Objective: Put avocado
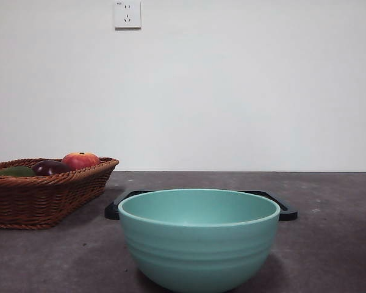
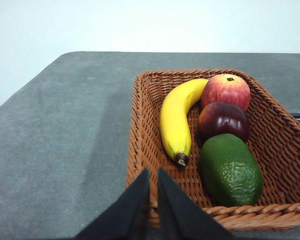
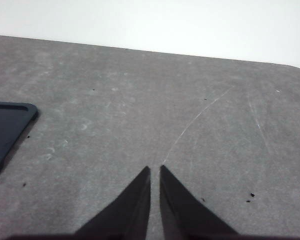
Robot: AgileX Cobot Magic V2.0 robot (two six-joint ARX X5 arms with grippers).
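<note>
Avocado [image 2: 231, 170] lies in the wicker basket [image 2: 140, 130], at the near-rim end of a row of 3 fruits: avocado, then dark purple fruit [image 2: 223, 120] touching it, then red apple [image 2: 226, 90] touching that. Banana [image 2: 177, 119] lies alongside the row, stem end near the avocado but apart from it.

In front view the basket sits on the tabletop [image 1: 329, 244] at the left edge, w/ only a sliver of the avocado [image 1: 15, 172] showing over the rim, beside the purple fruit & apple. Teal bowl [image 1: 199, 238] stands near & central, w/ a black tray [image 1: 287, 212] just behind it.

Left tool [image 2: 153, 176] hangs over the basket's near rim, tips almost together w/ a thin slit between, holding nothing, not touching any fruit. Right tool [image 3: 155, 172] is over bare tabletop, likewise nearly closed & holding nothing, w/ the tray corner off to 1 side.
</note>
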